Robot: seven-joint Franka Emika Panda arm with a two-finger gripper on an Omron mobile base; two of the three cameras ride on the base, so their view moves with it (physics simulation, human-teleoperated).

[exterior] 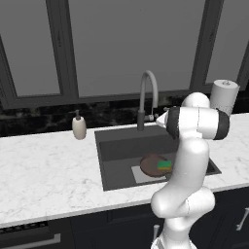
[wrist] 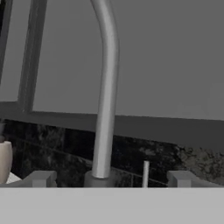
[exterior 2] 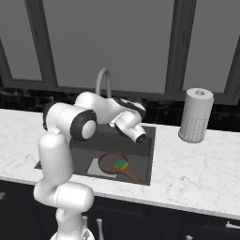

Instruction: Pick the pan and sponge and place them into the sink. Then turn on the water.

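The dark brown pan [exterior: 151, 165] [exterior 2: 109, 161] lies on the floor of the dark grey sink [exterior: 116, 151] [exterior 2: 143, 157]. The green and yellow sponge [exterior: 164, 165] [exterior 2: 121, 164] rests on the pan. Behind the basin rises the grey gooseneck faucet [exterior: 147, 95] [exterior 2: 104, 82] [wrist: 106, 96], and no water runs from it. In the hand view my gripper [wrist: 110, 178] is open. Its fingertips [wrist: 41, 178] stand wide apart on either side of the faucet's base, and a thin lever [wrist: 145, 173] stands just right of that base. Nothing is held.
A beige soap dispenser [exterior: 79, 127] [wrist: 4, 162] stands on the white marble counter [exterior: 44, 170] left of the sink. A paper towel roll [exterior: 223, 96] [exterior 2: 195, 115] stands at the back right. Dark window frames and a black backsplash run behind the faucet.
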